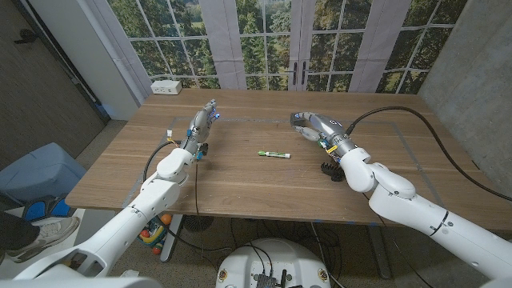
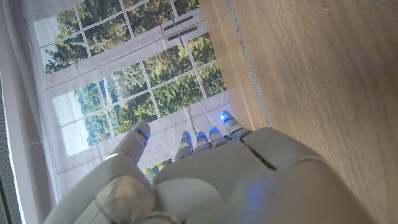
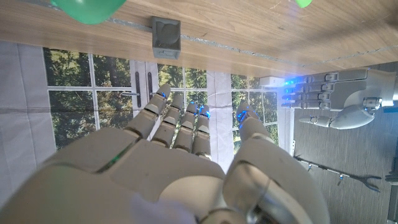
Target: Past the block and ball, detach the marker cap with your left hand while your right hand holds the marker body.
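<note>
A green and white marker (image 1: 274, 154) lies on the wooden table (image 1: 240, 188) near its middle, between my two hands and nearer the front than both. My left hand (image 1: 203, 122) hovers to its left with fingers stretched out and apart, holding nothing; its fingers (image 2: 211, 138) reach toward the window. My right hand (image 1: 308, 122) is to the marker's right, also open and holding nothing. In the right wrist view, beyond its fingers (image 3: 180, 118), a small grey block (image 3: 166, 35) sits on the table, with a green ball (image 3: 87, 9) beside it. My left hand (image 3: 329, 99) shows there too.
A strip of tape (image 1: 244, 120) runs across the table between the hands. A white power box (image 1: 166, 86) sits at the far left corner. A thick black cable (image 1: 448, 156) trails off my right arm. A blue bin (image 1: 36, 172) stands on the floor to the left.
</note>
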`<state>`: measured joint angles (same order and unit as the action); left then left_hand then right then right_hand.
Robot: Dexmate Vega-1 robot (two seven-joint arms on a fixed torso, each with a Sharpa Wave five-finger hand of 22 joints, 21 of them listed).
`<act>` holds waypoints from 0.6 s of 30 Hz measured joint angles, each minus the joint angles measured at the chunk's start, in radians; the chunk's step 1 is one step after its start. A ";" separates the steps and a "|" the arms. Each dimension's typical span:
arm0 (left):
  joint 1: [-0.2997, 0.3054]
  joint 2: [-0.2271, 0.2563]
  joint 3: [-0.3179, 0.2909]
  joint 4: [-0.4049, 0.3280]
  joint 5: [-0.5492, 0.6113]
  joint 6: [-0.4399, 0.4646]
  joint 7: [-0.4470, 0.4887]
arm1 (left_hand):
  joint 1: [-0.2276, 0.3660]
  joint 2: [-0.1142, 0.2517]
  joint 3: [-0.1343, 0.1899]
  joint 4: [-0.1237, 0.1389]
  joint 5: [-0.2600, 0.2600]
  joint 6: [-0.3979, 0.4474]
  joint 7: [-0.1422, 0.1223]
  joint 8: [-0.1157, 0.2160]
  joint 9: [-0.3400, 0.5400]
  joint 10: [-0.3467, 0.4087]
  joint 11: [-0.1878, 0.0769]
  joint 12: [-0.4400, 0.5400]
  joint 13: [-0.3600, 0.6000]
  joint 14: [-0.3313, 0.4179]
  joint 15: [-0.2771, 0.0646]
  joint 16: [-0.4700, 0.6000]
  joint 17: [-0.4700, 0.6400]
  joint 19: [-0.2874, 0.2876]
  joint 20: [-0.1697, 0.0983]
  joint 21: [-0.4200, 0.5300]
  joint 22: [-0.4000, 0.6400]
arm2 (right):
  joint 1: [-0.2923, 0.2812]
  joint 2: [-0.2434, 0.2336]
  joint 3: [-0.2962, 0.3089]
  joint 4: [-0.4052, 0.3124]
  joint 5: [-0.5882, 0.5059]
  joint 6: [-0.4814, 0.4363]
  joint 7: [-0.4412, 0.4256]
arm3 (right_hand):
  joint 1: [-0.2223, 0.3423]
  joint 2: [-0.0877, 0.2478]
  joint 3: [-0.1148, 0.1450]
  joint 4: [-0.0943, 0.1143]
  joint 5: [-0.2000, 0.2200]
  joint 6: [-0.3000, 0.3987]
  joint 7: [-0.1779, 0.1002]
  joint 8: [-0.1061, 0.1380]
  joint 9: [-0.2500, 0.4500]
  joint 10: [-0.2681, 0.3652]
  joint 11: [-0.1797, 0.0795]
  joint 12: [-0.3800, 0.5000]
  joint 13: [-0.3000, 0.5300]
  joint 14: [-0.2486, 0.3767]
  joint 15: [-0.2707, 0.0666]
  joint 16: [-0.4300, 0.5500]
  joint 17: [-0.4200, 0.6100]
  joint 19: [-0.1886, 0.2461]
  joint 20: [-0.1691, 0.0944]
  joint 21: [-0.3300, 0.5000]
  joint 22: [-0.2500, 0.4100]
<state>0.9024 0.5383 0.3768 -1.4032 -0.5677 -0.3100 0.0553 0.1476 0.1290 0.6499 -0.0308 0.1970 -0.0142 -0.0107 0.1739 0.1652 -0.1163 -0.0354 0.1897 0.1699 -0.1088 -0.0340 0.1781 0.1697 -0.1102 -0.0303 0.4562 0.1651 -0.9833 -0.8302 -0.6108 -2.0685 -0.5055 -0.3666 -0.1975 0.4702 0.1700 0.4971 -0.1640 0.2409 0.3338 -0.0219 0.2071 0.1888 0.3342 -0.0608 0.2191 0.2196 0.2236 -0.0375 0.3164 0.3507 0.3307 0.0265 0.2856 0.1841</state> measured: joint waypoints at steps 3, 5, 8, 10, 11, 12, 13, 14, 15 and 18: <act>0.000 0.000 -0.001 0.001 -0.002 -0.001 -0.001 | 0.000 0.000 0.000 0.000 0.000 0.000 0.000 0.000 0.000 0.000 0.000 0.000 0.000 0.000 0.000 0.000 0.000 0.000 0.000 -0.002 0.000 | 0.008 0.004 -0.013 0.000 -0.011 -0.003 0.015 | 0.000 0.000 0.000 0.000 0.000 0.000 0.000 0.000 0.000 0.000 0.000 0.000 0.002 0.000 0.000 0.000 0.000 0.000 0.000 0.000 0.000; 0.000 0.000 -0.002 0.001 -0.002 -0.001 -0.001 | 0.000 0.000 0.000 0.000 0.000 0.000 0.000 0.000 0.000 0.000 0.000 0.000 0.000 0.000 0.000 0.000 0.000 0.000 0.000 -0.002 0.000 | 0.008 0.004 -0.013 0.000 -0.018 -0.004 0.025 | 0.000 0.000 0.000 0.000 0.000 0.000 0.000 0.000 0.000 -0.001 -0.001 0.000 0.002 0.000 0.000 0.000 0.000 0.000 0.000 0.000 0.000; 0.000 0.001 -0.003 0.002 -0.003 -0.003 -0.003 | 0.000 0.000 0.000 0.000 0.000 0.000 0.000 0.000 0.000 0.000 0.000 0.000 0.000 0.000 0.000 0.000 0.000 0.002 -0.002 -0.002 0.000 | 0.018 0.009 -0.026 0.006 -0.025 -0.004 0.035 | 0.011 -0.010 0.000 0.000 0.000 0.000 0.000 0.000 0.000 -0.004 -0.004 0.000 0.001 0.000 0.000 0.000 0.004 0.000 0.000 0.000 0.000; 0.001 0.002 -0.003 0.002 -0.003 -0.003 -0.003 | 0.000 0.000 0.000 0.000 0.000 0.000 0.000 0.000 0.000 0.000 0.000 0.000 0.000 0.000 0.000 0.000 0.000 0.004 -0.004 -0.006 0.000 | 0.018 0.009 -0.026 0.006 -0.033 -0.005 0.044 | 0.022 -0.012 0.003 -0.003 0.000 0.000 0.000 0.000 0.000 -0.004 -0.004 0.000 0.001 0.000 0.000 0.004 0.005 0.000 0.000 0.000 0.001; 0.001 0.002 -0.004 0.002 -0.003 -0.003 -0.003 | 0.000 0.000 0.000 0.000 0.000 0.000 0.000 0.000 0.000 0.000 0.000 0.000 0.000 0.000 0.000 0.000 0.000 0.004 -0.004 -0.006 0.000 | 0.018 0.009 -0.026 0.006 -0.036 -0.005 0.047 | 0.022 -0.012 0.003 -0.003 0.000 0.000 0.000 0.000 0.000 -0.002 -0.006 0.000 0.001 0.000 0.000 0.006 0.005 0.000 0.000 0.000 0.004; 0.002 0.002 -0.004 0.003 -0.006 -0.004 -0.006 | 0.000 0.000 0.000 0.000 0.000 0.002 0.002 0.000 0.000 0.000 0.000 0.000 0.000 0.000 0.000 0.000 0.000 0.004 -0.004 -0.006 0.000 | 0.029 0.018 -0.044 0.015 -0.039 -0.006 0.050 | 0.022 -0.012 0.003 -0.003 0.000 0.000 0.000 0.000 0.000 0.000 -0.008 0.000 0.001 0.000 0.000 0.006 0.005 0.000 0.000 0.000 0.004; 0.002 0.002 -0.004 0.003 -0.007 -0.004 -0.006 | 0.000 0.000 0.000 0.000 0.000 0.002 0.002 0.000 0.000 0.000 0.000 0.000 0.000 0.000 0.000 0.000 0.000 0.004 -0.004 -0.006 0.000 | 0.031 0.021 -0.049 0.017 -0.043 -0.007 0.053 | 0.022 -0.012 0.003 -0.003 0.000 0.000 0.000 0.000 0.000 0.002 -0.009 0.000 0.001 0.000 0.000 0.006 0.005 0.002 -0.002 0.000 0.005; 0.002 0.003 -0.005 0.003 -0.007 -0.004 -0.006 | 0.000 0.000 0.000 0.000 0.000 0.002 0.002 0.000 0.000 0.000 0.000 0.000 0.000 0.000 0.000 0.000 0.000 0.004 -0.004 -0.006 0.000 | 0.031 0.021 -0.049 0.017 -0.045 -0.008 0.055 | 0.022 -0.012 0.003 -0.003 0.000 0.004 -0.004 0.000 0.000 0.002 -0.009 0.000 0.001 0.000 0.000 0.006 0.005 0.003 -0.004 0.000 0.005; 0.003 0.003 -0.005 0.003 -0.008 -0.004 -0.007 | 0.000 0.000 0.000 0.000 0.000 0.004 0.004 0.000 0.000 0.000 0.000 0.000 0.000 0.000 0.000 0.000 0.000 0.004 -0.004 -0.006 0.000 | 0.033 0.023 -0.054 0.019 -0.049 -0.009 0.058 | 0.022 -0.012 0.003 -0.003 0.000 0.004 -0.004 0.000 0.000 0.002 -0.009 0.000 0.001 0.000 0.000 0.006 0.005 0.007 -0.007 0.000 0.005; 0.004 0.004 -0.005 0.003 -0.008 -0.004 -0.007 | 0.000 0.000 0.003 -0.003 0.000 0.005 0.006 0.000 0.000 0.000 0.000 0.000 0.000 0.000 0.000 0.000 0.000 0.004 -0.004 -0.006 0.000 | 0.033 0.023 -0.054 0.019 -0.057 -0.012 0.065 | 0.023 -0.011 0.005 -0.006 0.000 0.004 -0.004 0.000 0.000 0.001 -0.009 0.000 0.005 0.000 0.000 0.006 0.009 0.007 -0.007 0.000 0.005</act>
<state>0.9060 0.5424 0.3713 -1.3998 -0.5752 -0.3138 0.0480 0.1477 0.1291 0.6531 -0.0339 0.1970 -0.0087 -0.0052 0.1739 0.1652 -0.1163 -0.0355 0.1897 0.1699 -0.1088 -0.0340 0.1781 0.1696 -0.1064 -0.0343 0.4507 0.1651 -0.9500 -0.8068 -0.6644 -2.0494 -0.5628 -0.3789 -0.1322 0.4930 0.1588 0.5026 -0.1696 0.2408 0.3374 -0.0255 0.2071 0.1886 0.3357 -0.0701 0.2191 0.2247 0.2235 -0.0375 0.3221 0.3596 0.3375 0.0196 0.2857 0.1887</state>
